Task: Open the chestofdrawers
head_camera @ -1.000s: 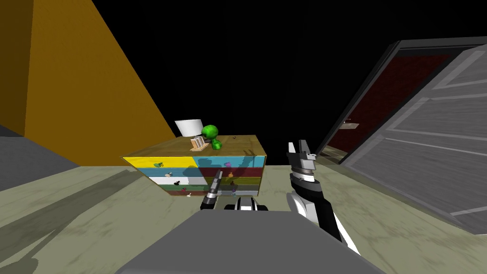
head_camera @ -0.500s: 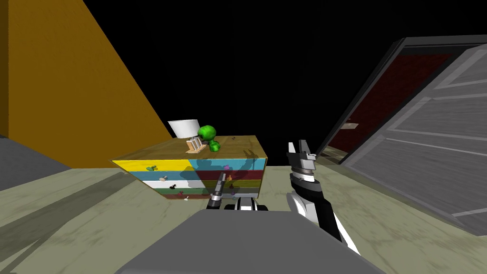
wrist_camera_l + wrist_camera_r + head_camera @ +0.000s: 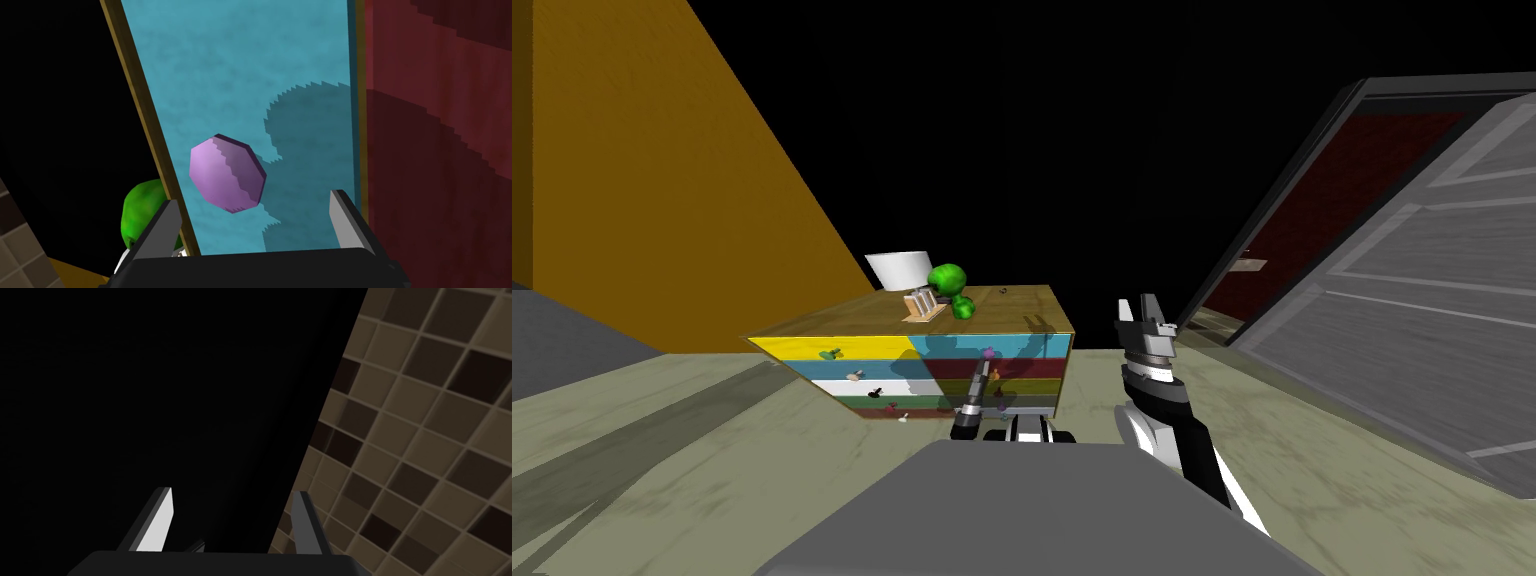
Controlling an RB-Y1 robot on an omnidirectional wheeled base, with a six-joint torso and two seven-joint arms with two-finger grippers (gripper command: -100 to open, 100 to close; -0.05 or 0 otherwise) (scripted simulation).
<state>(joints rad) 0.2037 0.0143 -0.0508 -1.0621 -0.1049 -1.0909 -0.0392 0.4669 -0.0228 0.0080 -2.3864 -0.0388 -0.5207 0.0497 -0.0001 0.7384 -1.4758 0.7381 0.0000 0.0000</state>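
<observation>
Left wrist view: the left gripper (image 3: 255, 197), fingers spread, faces the purple knob (image 3: 227, 174) on the teal drawer front (image 3: 240, 75) (seemingly not touching); right gripper (image 3: 233, 491) spread too.

Light: flat, fairly bright.
Shadow: jagged-edged — on the blue drawer front (image 3: 240, 75) by my left pincer (image 3: 255, 197).
Edges: ochre wall (image 3: 662, 200) splays.

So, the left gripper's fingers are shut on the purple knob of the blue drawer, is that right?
Not quite: the left gripper has its fingers open, standing apart with the purple knob of the blue drawer ahead of them, ungripped. The left wrist view shows this.
</observation>
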